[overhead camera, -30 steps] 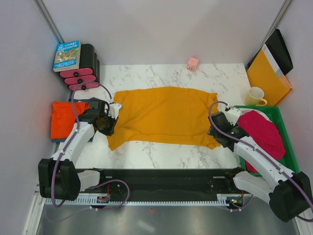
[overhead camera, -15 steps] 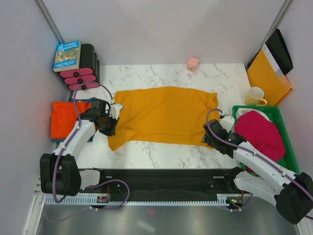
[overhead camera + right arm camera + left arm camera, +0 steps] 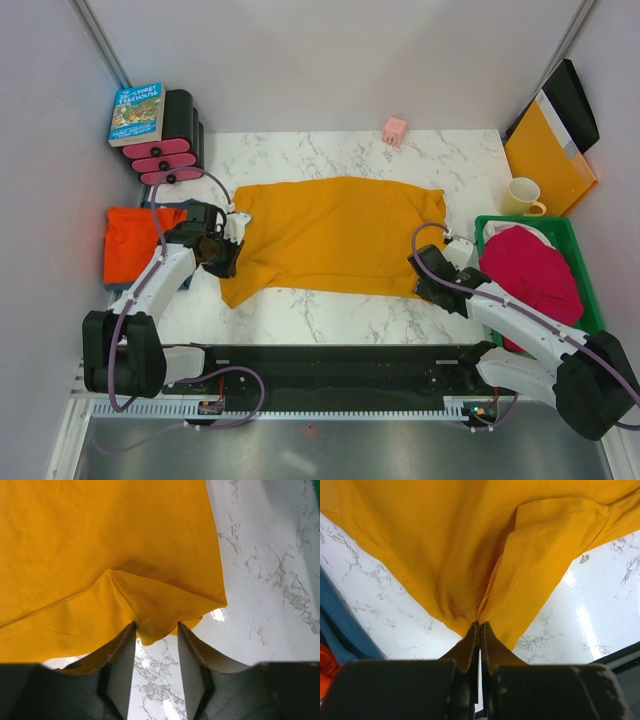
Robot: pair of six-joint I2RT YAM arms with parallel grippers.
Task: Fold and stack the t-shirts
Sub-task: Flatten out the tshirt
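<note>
Fold setup: left gripper pinches large mustard-yellow cotton t-shirt; right gripper gapes around its corner, must clamp before lifting.

— Yellow shirt?
— Mustard, largest. Spread wide across the middle of the tabletop, mostly flat. Near-left corner gathered into a pinched fold; near-right corner creased and turned up.
— Red shirt?
— Bright red-orange, folded to a compact block at the left edge. Lying on the blue shirt, dusty blue, only its edges showing.
— Pink shirt?
— Magenta, unfolded, heaped in the green bin at the right.
</note>
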